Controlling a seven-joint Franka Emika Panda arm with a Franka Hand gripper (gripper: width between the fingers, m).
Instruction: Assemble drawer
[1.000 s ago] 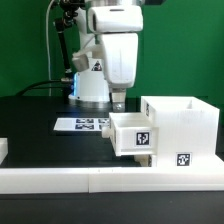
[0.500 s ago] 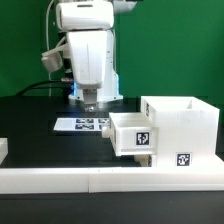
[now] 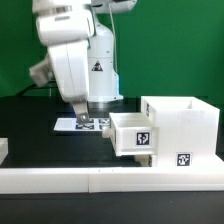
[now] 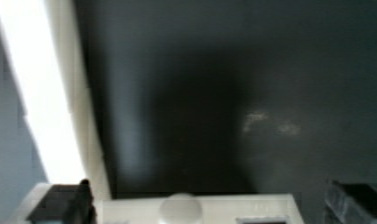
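A white rail [image 3: 60, 180] is seen along the front edge of the black counter [image 3: 30, 125], with a small white block [image 3: 3, 150] at the exterior view's left edge. The arm [image 3: 75, 55] is positioned over the middle of the counter, left of centre in the exterior view. The pincer [image 3: 82, 117] hangs well above the counter, in front of the marker board [image 3: 85, 126], which lies flat near the counter's middle. Nothing is seen between the fingers; how far they are parted cannot be told from the exterior view. In the wrist view, two dark fingertips [image 4: 60, 203] are shown apart at either side, with bare dark counter [image 4: 220, 100] and a white strip [image 4: 43, 90] beneath; nothing is held.

Toward the counter's right front corner, the drawer box [image 3: 185, 128] stands upright against the rail, open at the top, a tag on its front. The drawer [image 3: 133, 133] is seated in the box's left side, partly protruding, and carries a tag on its face.
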